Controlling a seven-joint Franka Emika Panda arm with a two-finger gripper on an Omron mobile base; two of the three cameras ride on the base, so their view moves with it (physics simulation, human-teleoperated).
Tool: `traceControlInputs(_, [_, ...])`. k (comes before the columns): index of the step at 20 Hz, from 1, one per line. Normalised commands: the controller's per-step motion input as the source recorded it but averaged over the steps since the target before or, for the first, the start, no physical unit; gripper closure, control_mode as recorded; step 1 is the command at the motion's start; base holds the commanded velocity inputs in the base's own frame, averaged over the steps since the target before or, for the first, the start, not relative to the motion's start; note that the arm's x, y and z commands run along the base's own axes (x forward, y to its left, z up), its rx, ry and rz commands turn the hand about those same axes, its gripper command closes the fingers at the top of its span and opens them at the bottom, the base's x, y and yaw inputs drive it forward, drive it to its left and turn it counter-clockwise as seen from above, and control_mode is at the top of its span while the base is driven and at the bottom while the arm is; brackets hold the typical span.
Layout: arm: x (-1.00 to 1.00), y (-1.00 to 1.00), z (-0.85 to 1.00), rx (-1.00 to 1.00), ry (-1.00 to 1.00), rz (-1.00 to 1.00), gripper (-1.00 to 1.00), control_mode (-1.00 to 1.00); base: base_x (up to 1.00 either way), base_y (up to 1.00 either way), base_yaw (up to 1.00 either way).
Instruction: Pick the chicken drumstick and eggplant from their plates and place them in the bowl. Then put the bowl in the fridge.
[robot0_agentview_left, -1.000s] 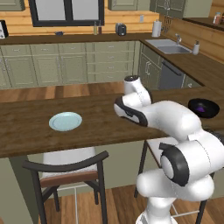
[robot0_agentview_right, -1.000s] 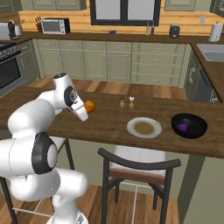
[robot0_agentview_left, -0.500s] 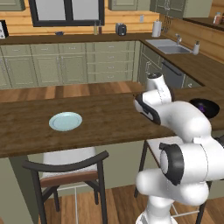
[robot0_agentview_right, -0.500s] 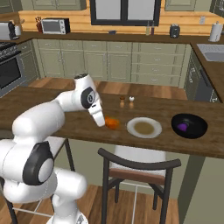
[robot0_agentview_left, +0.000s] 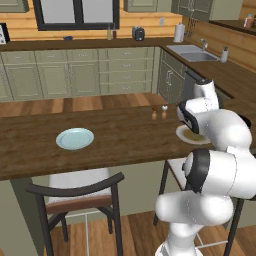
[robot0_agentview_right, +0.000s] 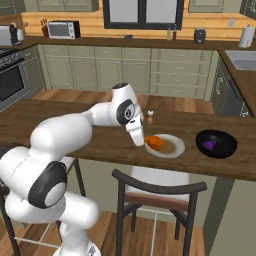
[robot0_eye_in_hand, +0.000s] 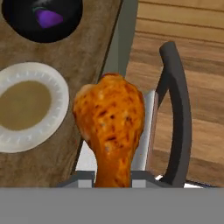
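My gripper is shut on the narrow end of the orange-brown chicken drumstick, which I hold in the air by the left rim of the cream-white plate. In the hand view the drumstick rises from my gripper over the counter's front edge, with the cream plate beside it. The glossy black bowl sits further right on the counter, with the purple eggplant inside it. Eggplant and bowl also lie beyond the plate in the hand view. The pale blue plate lies bare at the counter's left.
Two small shakers stand on the counter behind the cream plate. A dark-backed chair is tucked under the counter's front edge, below the drumstick. A second chair stands under the blue plate. Green cabinets and a sink line the far walls.
The arm has swung to the right along the counter with the drumstick in its grip, from near the middle to the cream plate's edge. The plates and the bowl have stayed put.
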Motion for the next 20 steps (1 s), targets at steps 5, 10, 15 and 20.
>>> traceControlInputs(5, [-0.16, -1.0, 0.16, 0.0, -0.14, 0.13, 1.0, -1.0, 0.0, 0.0, 0.0])
traceControlInputs(10, [-0.48, -0.65, 0.15, -0.01, -0.16, 0.15, 1.0, -1.0, 0.0, 0.0, 0.0])
traceControlInputs(15, [0.0, -0.42, 0.12, 0.0, -0.02, -0.01, 1.0, -1.0, 0.0, 0.0, 0.0])
traceControlInputs(20, [0.3, -0.22, 0.01, 0.0, 0.04, 0.0, 1.0, -1.0, 0.0, 0.0, 0.0])
